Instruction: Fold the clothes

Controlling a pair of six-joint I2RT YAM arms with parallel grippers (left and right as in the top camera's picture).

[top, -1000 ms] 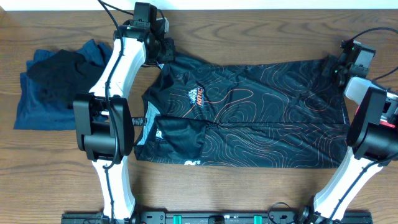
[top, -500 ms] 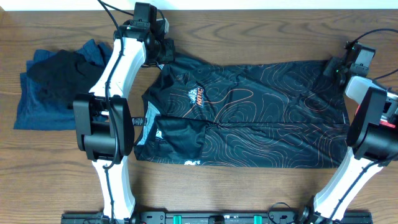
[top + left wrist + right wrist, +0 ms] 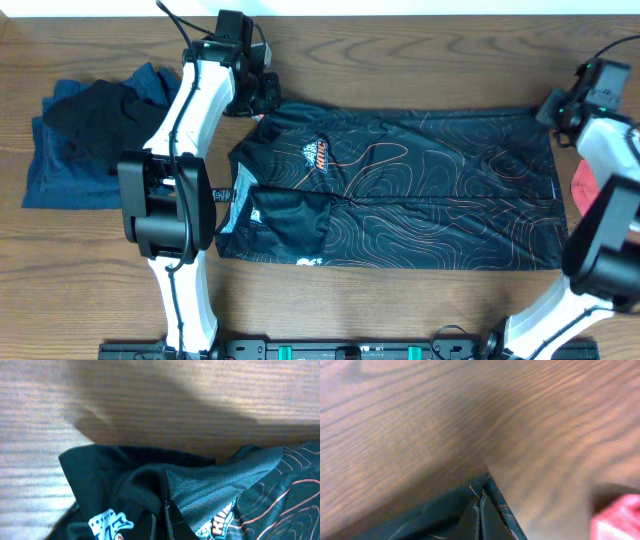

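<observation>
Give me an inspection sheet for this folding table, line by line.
Surface: wooden table, brown grain.
Job's things: black shirt spread out, centre; blue and black garments piled at left.
Clutter: red object at right edge, partly hidden.
Grippers: left gripper jaws shut on shirt's far collar-end corner; right gripper jaws shut on far hem corner.
Cables: black cables off both arms, far side.
Surroundings: white strip beyond table.

Both arms stretched forward; left claw (image 3: 262,95) and right claw (image 3: 555,106) pinched closed (fully).
</observation>
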